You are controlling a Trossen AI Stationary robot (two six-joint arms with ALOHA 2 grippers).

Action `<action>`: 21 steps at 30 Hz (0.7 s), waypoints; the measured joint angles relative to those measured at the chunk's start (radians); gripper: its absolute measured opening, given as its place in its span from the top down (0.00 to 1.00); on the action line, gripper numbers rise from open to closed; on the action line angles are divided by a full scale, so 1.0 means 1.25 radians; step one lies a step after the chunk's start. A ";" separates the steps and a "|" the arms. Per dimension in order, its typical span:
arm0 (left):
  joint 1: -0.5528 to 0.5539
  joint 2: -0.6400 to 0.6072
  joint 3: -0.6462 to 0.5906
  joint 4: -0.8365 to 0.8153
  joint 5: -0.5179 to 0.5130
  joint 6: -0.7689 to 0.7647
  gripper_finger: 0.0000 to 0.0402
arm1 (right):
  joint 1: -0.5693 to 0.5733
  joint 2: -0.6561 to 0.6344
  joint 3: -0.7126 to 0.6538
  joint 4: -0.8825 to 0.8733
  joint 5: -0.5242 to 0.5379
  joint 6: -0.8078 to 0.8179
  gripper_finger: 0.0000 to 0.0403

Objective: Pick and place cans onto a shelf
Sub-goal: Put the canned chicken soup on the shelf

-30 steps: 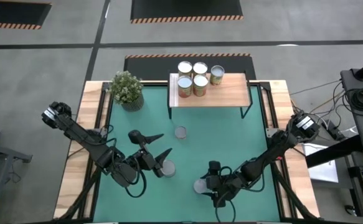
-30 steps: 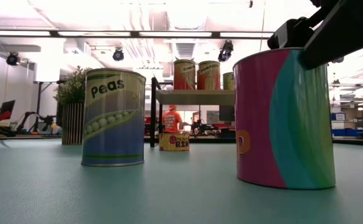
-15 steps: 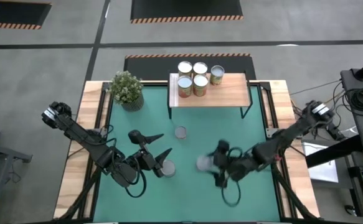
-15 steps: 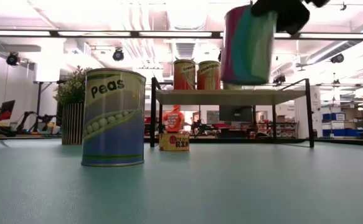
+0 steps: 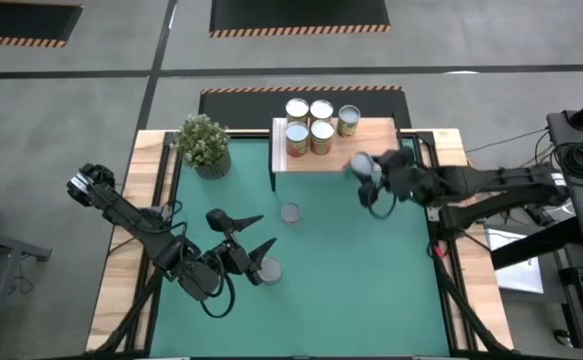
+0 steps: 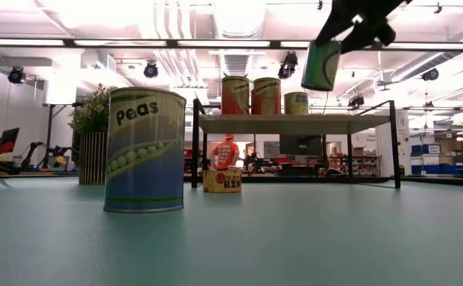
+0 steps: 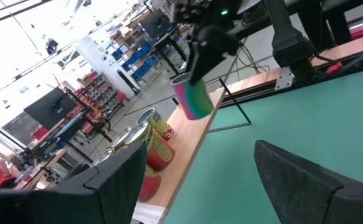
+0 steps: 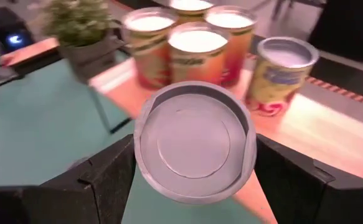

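Note:
My right gripper (image 5: 371,172) is shut on a can (image 5: 359,163) with a grey top and pink and green sides, held in the air over the near edge of the wooden shelf (image 5: 376,150). Several cans (image 5: 321,136) stand on the shelf's left part. A tall peas can (image 5: 268,270) and a short orange can (image 5: 290,212) stand on the green mat. My left gripper (image 5: 267,229) is open and empty, just beyond the peas can. My right gripper pinches the can's round side wall (image 8: 141,162) between its two fingers (image 8: 106,180), one on each side. The fingers reach in from the table's right, slanting down. The can (image 6: 320,65) hangs clear above the shelf's level, top up and slightly tilted.
A potted plant (image 5: 204,143) stands at the mat's far left corner. The shelf's right end (image 5: 381,140) is bare board. The shelf's black legs (image 5: 274,170) stand on the mat. Open mat (image 5: 371,260) lies at the near right.
My right gripper has lifted the pink and green can off the near part of the mat and carried it up and toward the far edge, to the shelf's near edge. The can is now clear of the mat.

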 joint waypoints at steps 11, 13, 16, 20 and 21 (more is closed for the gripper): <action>0.000 0.000 0.000 0.000 0.000 0.009 0.31 | -0.196 0.113 0.098 -0.063 -0.056 0.000 0.29; 0.000 0.000 0.000 0.000 0.000 0.009 0.31 | -0.214 0.142 0.126 -0.091 -0.055 0.009 0.29; 0.000 0.000 0.000 0.000 0.000 0.009 0.31 | -0.227 0.183 0.163 -0.126 -0.056 0.029 0.29; 0.000 0.000 0.000 0.000 0.000 0.009 0.31 | -0.229 0.219 0.187 -0.135 -0.055 0.032 0.29; 0.000 0.000 0.000 0.000 0.000 0.009 0.31 | -0.229 0.225 0.189 -0.136 -0.055 0.035 0.29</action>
